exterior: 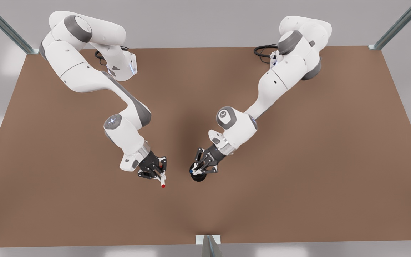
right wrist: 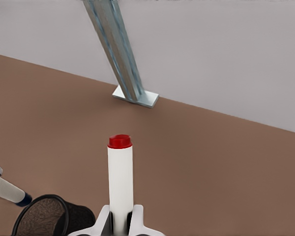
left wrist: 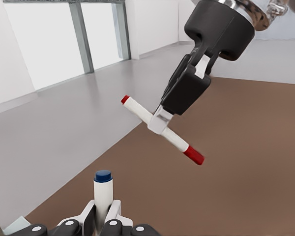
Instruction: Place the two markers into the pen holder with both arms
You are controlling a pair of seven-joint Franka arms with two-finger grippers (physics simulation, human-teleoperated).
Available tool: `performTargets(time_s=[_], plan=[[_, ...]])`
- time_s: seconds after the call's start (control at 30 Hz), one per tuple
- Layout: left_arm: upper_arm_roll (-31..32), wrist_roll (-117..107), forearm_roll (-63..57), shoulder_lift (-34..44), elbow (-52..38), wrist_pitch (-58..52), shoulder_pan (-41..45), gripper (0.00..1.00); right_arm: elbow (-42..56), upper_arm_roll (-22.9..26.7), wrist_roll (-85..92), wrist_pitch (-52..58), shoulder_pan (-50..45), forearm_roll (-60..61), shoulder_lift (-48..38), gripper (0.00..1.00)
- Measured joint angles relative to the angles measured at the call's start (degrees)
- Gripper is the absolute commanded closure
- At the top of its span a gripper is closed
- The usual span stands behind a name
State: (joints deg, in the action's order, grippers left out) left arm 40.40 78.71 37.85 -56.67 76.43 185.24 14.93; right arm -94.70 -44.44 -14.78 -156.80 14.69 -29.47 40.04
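Our left gripper (exterior: 199, 167) clamps the blue marker (left wrist: 103, 194) over the holder (right wrist: 48, 216). Our right gripper (exterior: 157, 170) grips the red marker (exterior: 162, 178) just beside. Risk: grippers clash over the cup, or the blue tip catches the rim. The table (exterior: 298, 178) is bare all round.

2 white jointed arms (exterior: 84, 75) with grey joint covers and round grey end caps; black cables loop at each base. Silver wrist collars lead to black linkage grippers, left (exterior: 200, 167) and right (exterior: 155, 170), with white fingertips (left wrist: 160, 120).
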Motion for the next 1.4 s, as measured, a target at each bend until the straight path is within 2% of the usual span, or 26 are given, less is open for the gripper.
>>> performTargets(time_s=[0.33,0.67,1.4], plan=[[-0.6,3.4,-0.6,-2.2,-1.6,3.0,2.8,0.79,-0.7,1.0,-1.1,-2.3,-0.1,-1.7,0.4,0.79],[-2.6,4.1,-12.3,-3.4,-2.1,6.8,5.3,0.79,-0.9,1.4,-1.9,-3.7,-0.2,-2.3,0.5,0.79],[-2.8,-3.9,-15.0,-4.2,0.7,12.1,6.2,0.79,-1.2,1.4,-2.6,-4.0,-0.1,-2.7,0.5,0.79]])
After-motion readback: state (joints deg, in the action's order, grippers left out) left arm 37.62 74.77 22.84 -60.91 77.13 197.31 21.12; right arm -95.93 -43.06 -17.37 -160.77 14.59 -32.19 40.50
